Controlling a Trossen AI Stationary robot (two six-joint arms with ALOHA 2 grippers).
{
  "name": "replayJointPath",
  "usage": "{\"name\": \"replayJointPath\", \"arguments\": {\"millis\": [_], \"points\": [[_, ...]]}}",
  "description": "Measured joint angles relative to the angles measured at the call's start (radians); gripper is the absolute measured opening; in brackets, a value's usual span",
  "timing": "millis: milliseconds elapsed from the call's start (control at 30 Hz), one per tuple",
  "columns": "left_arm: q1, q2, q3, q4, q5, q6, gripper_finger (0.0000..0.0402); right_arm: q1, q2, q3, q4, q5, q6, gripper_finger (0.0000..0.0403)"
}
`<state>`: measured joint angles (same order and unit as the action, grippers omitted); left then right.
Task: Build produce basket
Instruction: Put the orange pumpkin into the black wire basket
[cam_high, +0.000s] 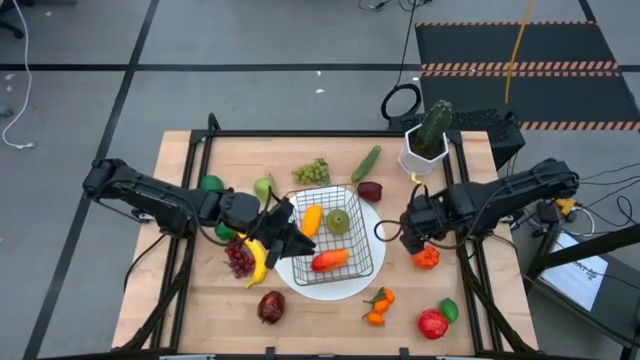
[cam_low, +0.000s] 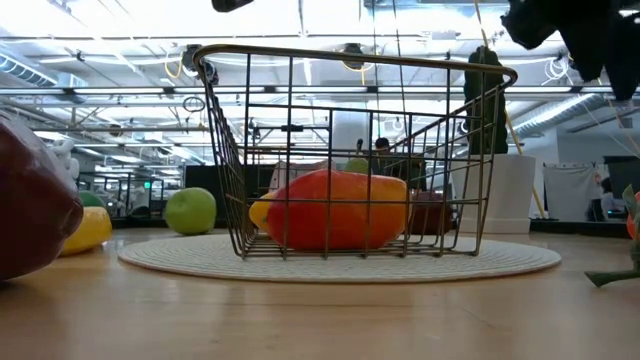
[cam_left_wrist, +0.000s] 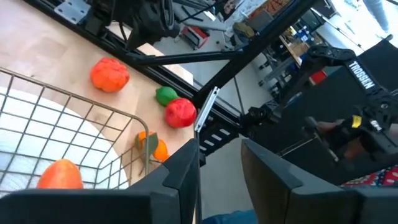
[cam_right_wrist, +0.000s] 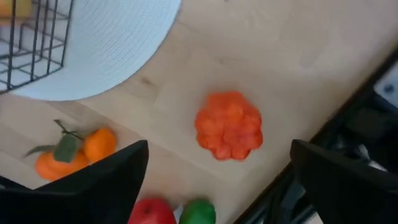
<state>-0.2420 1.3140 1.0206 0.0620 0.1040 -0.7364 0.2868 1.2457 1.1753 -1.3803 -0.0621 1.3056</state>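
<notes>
Basket (cam_high: 335, 242) sits on white plate (cam_high: 372, 215), mid-table, holding mangoes and a green fruit. Left gripper (cam_high: 297, 240), jaws nearly closed and holding nothing, hovers at basket's left rim. Right gripper (cam_high: 408, 238), jaws wide, hangs right of plate, above orange tomato (cam_right_wrist: 229, 125).

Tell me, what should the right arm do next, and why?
Probably lower the right end effector onto the orange bumpy fruit. Its fingers stand wide open and empty just above that fruit, which lies on the table outside the basket.
</notes>
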Motion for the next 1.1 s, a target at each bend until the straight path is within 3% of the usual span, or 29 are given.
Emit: {"name": "replayJointPath", "arguments": {"millis": [267, 433, 633, 1100], "points": [[0.017, 0.000, 0.000, -0.003, -0.001, 0.046, 0.0120, 0.019, 0.000, -0.147, 0.112, -0.077, -0.064, 0.0397], [0.028, 0.000, 0.000, -0.016, -0.018, 0.029, 0.0120, 0.033, 0.000, -0.240, 0.192, -0.152, -0.214, 0.0400], [0.039, 0.000, 0.000, -0.023, -0.044, 0.032, 0.0120, 0.043, 0.000, -0.324, 0.199, -0.145, -0.323, 0.0400], [0.080, 0.000, 0.000, -0.045, -0.045, 0.028, 0.0121, 0.041, 0.000, -0.456, 0.404, -0.100, -0.318, 0.0400]]}}
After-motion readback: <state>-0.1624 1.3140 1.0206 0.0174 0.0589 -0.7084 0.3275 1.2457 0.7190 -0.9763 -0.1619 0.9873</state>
